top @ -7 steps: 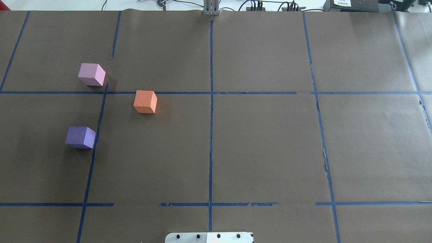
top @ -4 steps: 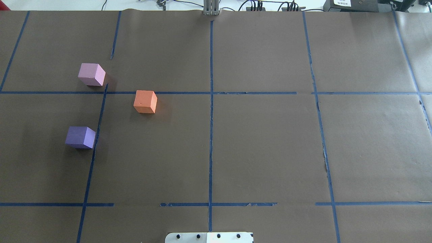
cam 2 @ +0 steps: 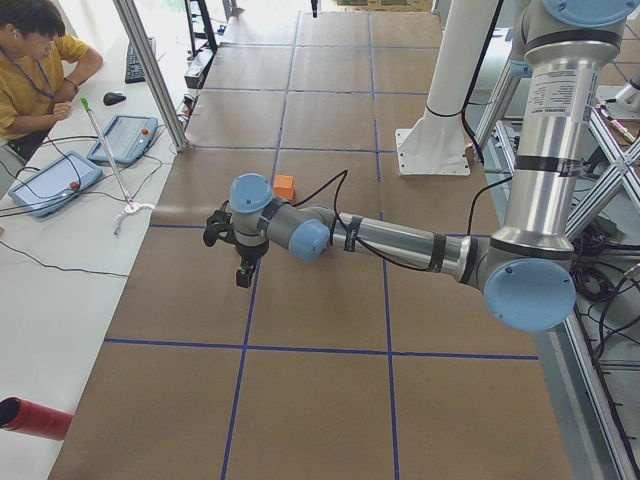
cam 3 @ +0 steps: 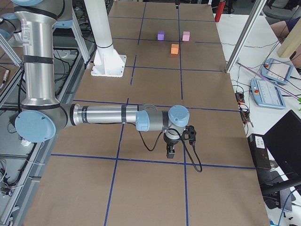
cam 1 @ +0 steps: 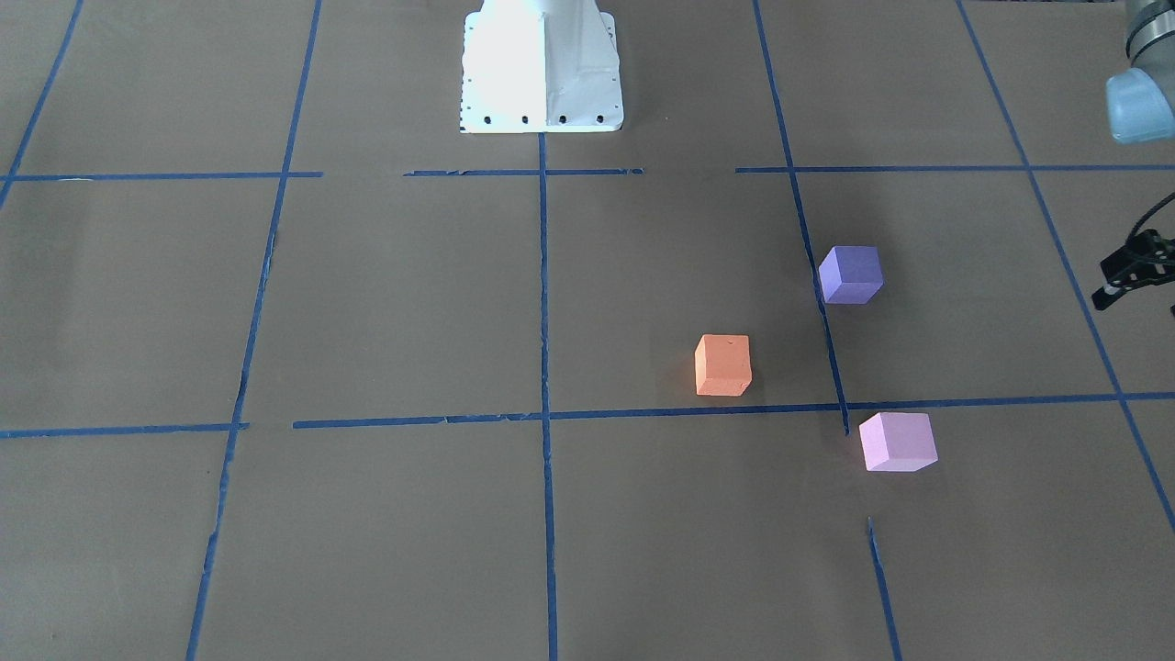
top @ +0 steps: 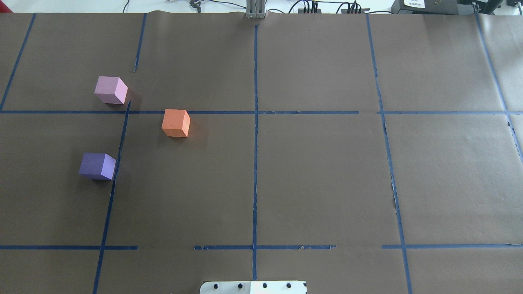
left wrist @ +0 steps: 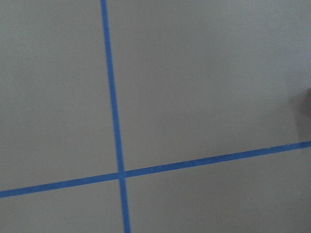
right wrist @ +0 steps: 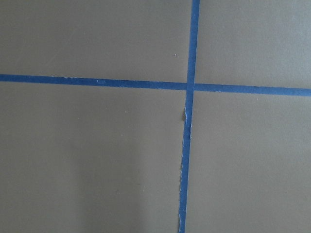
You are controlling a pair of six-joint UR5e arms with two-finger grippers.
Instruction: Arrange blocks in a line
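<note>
Matte orange cube (top: 175, 123), violet-purple cube (top: 97, 166) and pale pink-lilac cube (top: 110, 90) sit apart in a triangle, not a line, on left half of brown paper-covered table (top: 318, 179). Left gripper (cam 2: 243, 275) and right gripper (cam 3: 170, 153) hang clear of them; fingers of both are wide open

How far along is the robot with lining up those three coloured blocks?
Nothing looks done yet: the orange block, purple block and pink block sit apart in a loose triangle, not a line. Nothing is in hand; all three lie on the table, with the left end effector and right end effector away from them. Left to do: bring at least one block into line with the other two.
</note>
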